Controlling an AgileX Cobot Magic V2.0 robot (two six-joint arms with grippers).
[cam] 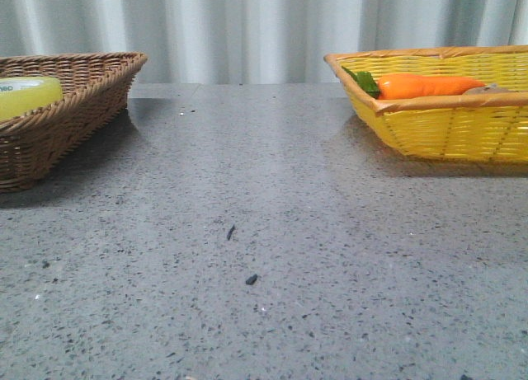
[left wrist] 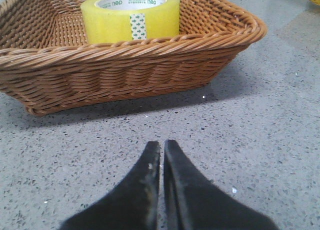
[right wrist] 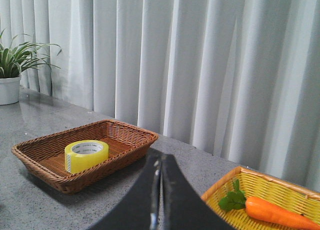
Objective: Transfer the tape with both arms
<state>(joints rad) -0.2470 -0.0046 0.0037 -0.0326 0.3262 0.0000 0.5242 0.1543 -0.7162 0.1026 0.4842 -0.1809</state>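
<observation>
One tape (left wrist: 130,18) roll, translucent yellow, lies flat inside the brown wicker basket (left wrist: 125,65) at the tabletop's left edge. The white inner core carries green lettering reading "deli"; smaller print beside it is too fine to read. A white strip with a green repeating pattern runs up the roll's side wall. The roll sits toward the basket's near rim.

Baskets: two. The brown one holds only the tape. The yellow wicker basket (cam: 445,116) stands at the tabletop's right edge, well apart from the brown one. It holds one orange carrot (cam: 429,85) with green leaves, lying along its length; a dull object at the carrot's tip is too unclear to identify.

Left gripper (left wrist: 161,150): black fingers pressed together, nothing between them, low over the grey speckled tabletop (cam: 264,256) in front of the brown basket.

Right gripper (right wrist: 160,162): fingers likewise closed, empty, raised above the tabletop.

One potted plant (right wrist: 12,75) stands at a far corner. Pale curtains (right wrist: 200,65) hang behind.
</observation>
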